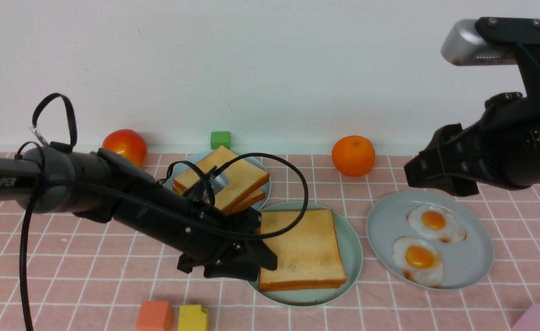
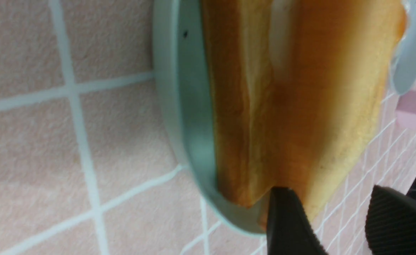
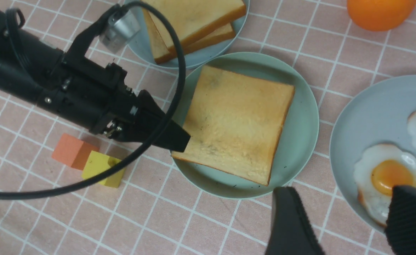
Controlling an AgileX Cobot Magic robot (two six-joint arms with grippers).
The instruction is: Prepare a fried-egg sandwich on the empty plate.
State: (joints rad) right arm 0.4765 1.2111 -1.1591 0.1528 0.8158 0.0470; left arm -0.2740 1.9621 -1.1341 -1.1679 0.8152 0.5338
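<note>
Front view: two square golden-brown toast slices lie stacked on the round mint-green plastic plate [image 1: 353, 243], at the middle of the pink checked cloth [image 1: 90, 276]. Their top is bare, so I judge the sandwich's top slice is already on and no egg comes next.

My left gripper [image 1: 251, 257] sits low at that stack's near left corner. In the left wrist view its jaws stand apart with the toast's edge and cloth showing between them. One fingertip [image 2: 285, 219] is right against the crust, and nothing is held.

The two flat white fried eggs with orange yolks, a nearer one [image 1: 417, 259] and a farther one [image 1: 435, 223], lie on the round grey-blue plate [image 1: 474, 248] just to the right of the mint plate. My right gripper [image 3: 349, 226] hangs above that plate with its jaws spread wide and empty. In the right wrist view the nearer egg shows close by one fingertip [image 3: 409, 219].

So the egg lies to the right of the toast and almost under my right arm, which is clearly the nearer one. It is roughly round, so I see no long axis to line up with.

Behind, two spare toast slices [image 1: 226, 177] are stacked on a second grey-blue plate [image 3: 200, 58].
</note>
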